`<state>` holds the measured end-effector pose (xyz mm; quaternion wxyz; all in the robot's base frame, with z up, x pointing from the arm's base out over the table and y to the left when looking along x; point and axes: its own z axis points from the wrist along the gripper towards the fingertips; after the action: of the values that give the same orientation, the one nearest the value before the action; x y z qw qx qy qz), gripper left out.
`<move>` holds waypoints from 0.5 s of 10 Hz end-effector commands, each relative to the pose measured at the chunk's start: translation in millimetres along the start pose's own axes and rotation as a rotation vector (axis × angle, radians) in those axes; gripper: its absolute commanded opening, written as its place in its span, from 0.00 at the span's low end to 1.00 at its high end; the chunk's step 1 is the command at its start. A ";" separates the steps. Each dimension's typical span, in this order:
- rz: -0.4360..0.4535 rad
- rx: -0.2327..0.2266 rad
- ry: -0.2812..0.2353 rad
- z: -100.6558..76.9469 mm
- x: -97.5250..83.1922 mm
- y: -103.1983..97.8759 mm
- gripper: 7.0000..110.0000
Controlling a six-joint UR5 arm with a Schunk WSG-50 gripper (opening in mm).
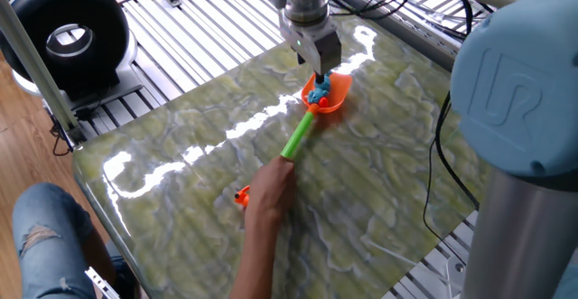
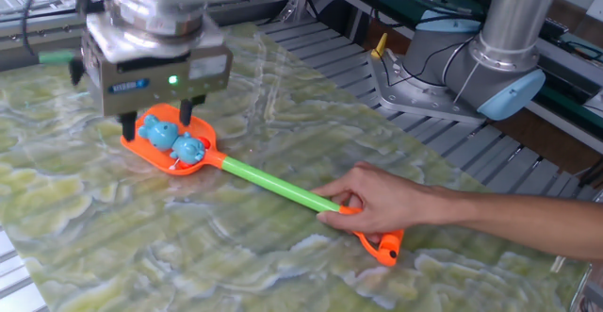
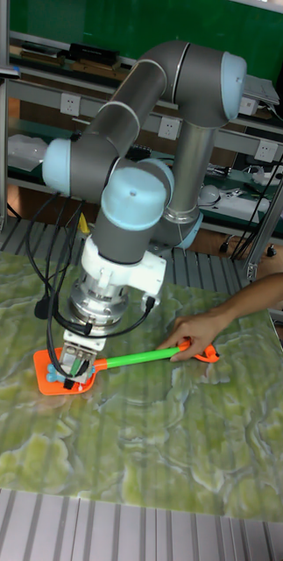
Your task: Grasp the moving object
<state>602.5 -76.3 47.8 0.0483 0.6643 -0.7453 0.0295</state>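
Your gripper (image 2: 156, 123) hangs low over the orange scoop (image 2: 141, 144), which lies flat on the green marbled table (image 2: 283, 246). The jaws stand apart, released; in the other fixed view one finger (image 2: 128, 129) sits at the scoop's far-left edge and the other at its back rim, with the blue toy (image 2: 175, 139) just in front of them and partly between. You cannot tell from any view whether a fingertip touches the toy.

The toy lies inside the scoop head, lumpy, light blue, with small red spots. In one fixed view the gripper (image 1: 318, 73) is right above the toy (image 1: 317, 93), and the scoop (image 1: 332, 96) sits near the table's far edge. In the tall fixed view the gripper (image 3: 74, 368) covers most of the toy (image 3: 78, 375); only a blue sliver shows.

The scoop's green handle (image 2: 273, 185) runs from the head toward a person's hand (image 2: 372, 199), which grips its end. The handle's orange end grip shows just beside that hand
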 end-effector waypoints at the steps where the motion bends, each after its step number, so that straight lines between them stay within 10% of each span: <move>1: -0.035 -0.050 -0.033 4.8 -12.5 22.7 0.57; 5: -0.064 -0.070 -0.026 10.2 0.8 26.9 0.57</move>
<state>581.3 -72.1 40.9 0.0613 0.6814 -0.7293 0.0058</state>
